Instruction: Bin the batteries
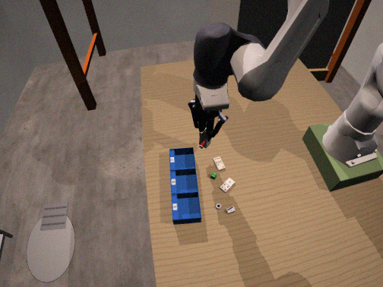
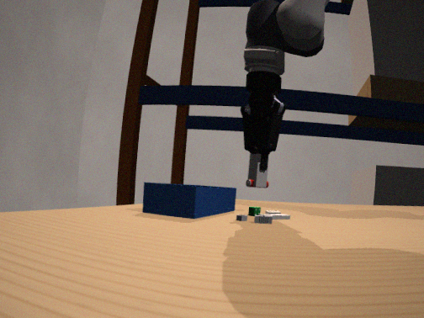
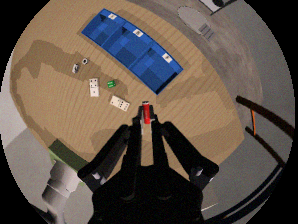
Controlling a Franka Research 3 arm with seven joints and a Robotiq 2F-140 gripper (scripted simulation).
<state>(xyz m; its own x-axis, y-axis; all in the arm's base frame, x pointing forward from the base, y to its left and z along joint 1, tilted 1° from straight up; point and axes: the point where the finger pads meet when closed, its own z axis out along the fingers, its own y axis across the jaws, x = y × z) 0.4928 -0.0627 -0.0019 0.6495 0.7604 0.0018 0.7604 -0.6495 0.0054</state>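
My gripper (image 1: 205, 141) (image 2: 258, 174) (image 3: 146, 111) is shut on a small red battery (image 1: 205, 144) (image 2: 257, 182) (image 3: 147, 113) and holds it well above the table. It hangs just beside the far end of the blue three-compartment bin (image 1: 186, 219) (image 2: 189, 201) (image 3: 129, 46). Each compartment has a small white label; I cannot read the letters. The compartments look empty.
On the table beside the bin lie two white domino-like tiles (image 1: 219, 163) (image 1: 227, 184), a green cube (image 1: 213, 175) (image 2: 253, 210) (image 3: 111, 84), a small grey nut (image 1: 218, 206) and a small grey piece (image 1: 230, 209). The arm's green base (image 1: 323, 159) stands at the right.
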